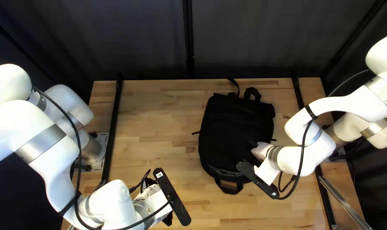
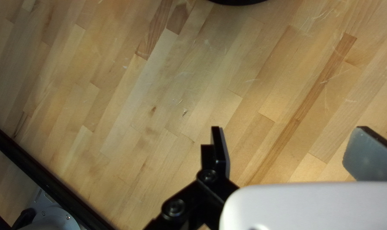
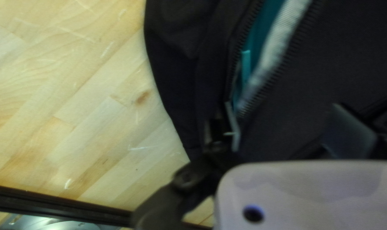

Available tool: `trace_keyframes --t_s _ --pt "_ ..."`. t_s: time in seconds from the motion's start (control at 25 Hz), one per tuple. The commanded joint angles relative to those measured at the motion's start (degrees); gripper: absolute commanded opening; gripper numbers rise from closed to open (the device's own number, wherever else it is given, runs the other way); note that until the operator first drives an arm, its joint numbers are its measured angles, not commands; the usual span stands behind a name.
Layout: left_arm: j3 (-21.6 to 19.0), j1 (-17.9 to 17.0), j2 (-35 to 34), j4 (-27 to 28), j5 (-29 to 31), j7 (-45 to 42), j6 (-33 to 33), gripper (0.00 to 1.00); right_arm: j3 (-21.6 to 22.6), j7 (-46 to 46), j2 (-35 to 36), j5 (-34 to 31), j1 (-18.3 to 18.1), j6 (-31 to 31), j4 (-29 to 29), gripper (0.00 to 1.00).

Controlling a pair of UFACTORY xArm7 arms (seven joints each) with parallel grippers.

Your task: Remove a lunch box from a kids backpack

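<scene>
One black backpack [image 1: 236, 127], zipper [image 3: 283, 64] open, on tabletop [image 1: 159, 127] | left jaws [image 1: 159, 201] apart, near side | right jaws [image 1: 265, 172] apart, over backpack

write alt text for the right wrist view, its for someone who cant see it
A black backpack lies on a pale wooden table, its zipper partly open, showing teal and silvery material inside. The right gripper is at the backpack with its fingers spread apart.
</scene>
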Motion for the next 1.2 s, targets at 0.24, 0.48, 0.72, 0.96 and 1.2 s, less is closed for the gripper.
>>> trace_keyframes --t_s 0.24,0.48,0.72,0.96,1.2 --pt "0.0 0.0 0.0 0.0 0.0 0.0 0.0 1.0 -0.79 1.32 0.82 -2.53 -1.23 -1.78 -0.26 0.0" --pt "0.0 0.0 0.0 0.0 0.0 0.0 0.0 1.0 -0.76 0.72 0.13 -2.98 -1.28 -1.06 0.19 0.01" --pt "0.0 0.0 0.0 0.0 0.0 0.0 0.0 1.0 -2.08 -0.93 -0.74 -3.73 -2.6 -0.4 0.92 0.0" --pt "0.0 0.0 0.0 0.0 0.0 0.0 0.0 1.0 -5.0 2.82 -3.32 -7.07 -6.65 -2.1 -1.66 0.0" --pt "0.0 0.0 0.0 0.0 0.0 0.0 0.0 1.0 -5.69 10.68 -6.49 -9.59 -9.68 -2.25 -3.75 0.0"
